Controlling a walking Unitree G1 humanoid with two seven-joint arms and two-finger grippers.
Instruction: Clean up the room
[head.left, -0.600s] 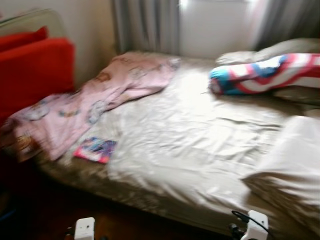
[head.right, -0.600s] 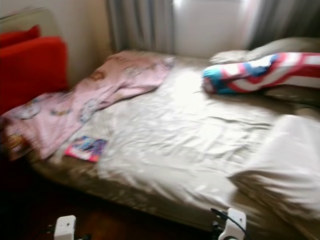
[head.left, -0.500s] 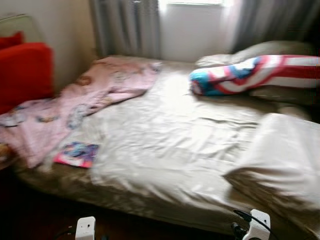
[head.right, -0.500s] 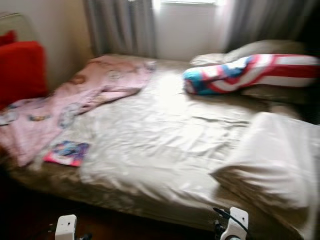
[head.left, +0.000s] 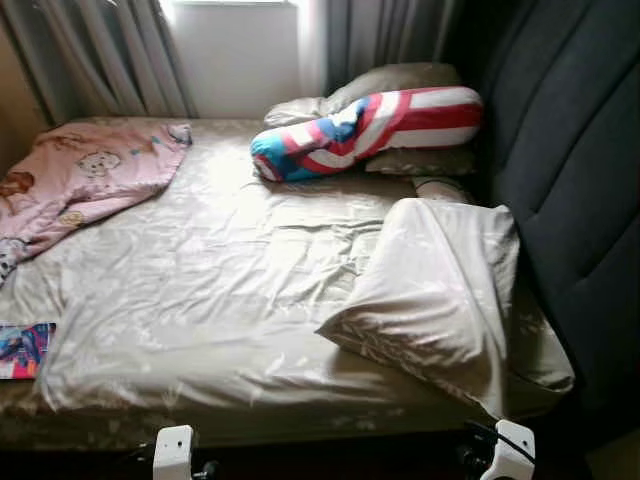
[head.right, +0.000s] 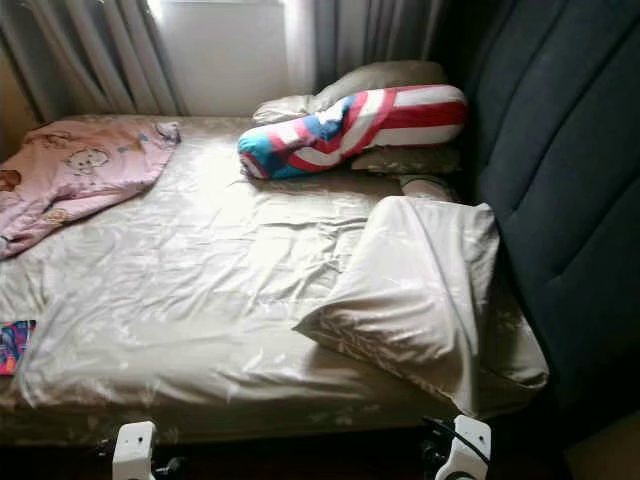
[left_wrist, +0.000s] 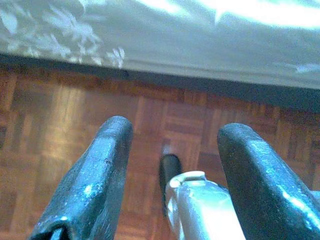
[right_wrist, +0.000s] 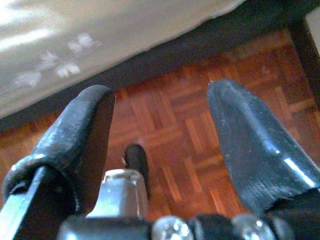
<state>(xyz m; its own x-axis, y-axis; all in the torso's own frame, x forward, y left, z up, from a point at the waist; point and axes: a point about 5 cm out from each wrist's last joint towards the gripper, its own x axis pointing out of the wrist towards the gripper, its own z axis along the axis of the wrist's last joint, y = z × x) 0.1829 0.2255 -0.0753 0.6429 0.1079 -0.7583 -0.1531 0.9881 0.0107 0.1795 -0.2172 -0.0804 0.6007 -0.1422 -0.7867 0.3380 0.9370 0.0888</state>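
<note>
beige rumpled bed sheet (head.left: 230, 290), striped bolster (head.left: 365, 128)

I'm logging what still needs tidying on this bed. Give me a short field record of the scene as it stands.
bed: beige sheet, rumpled, covers the mattress
pink blanket: bunched at the far left corner
bolster: red, white and blue, lying against the pillows by the headboard
loose pillow: beige, lying askew near the right edge
booklet: colourful, flat at the near left edge
headboard: dark, padded, on the right
left gripper: open, over the parquet floor
right gripper: open, over the floor
</note>
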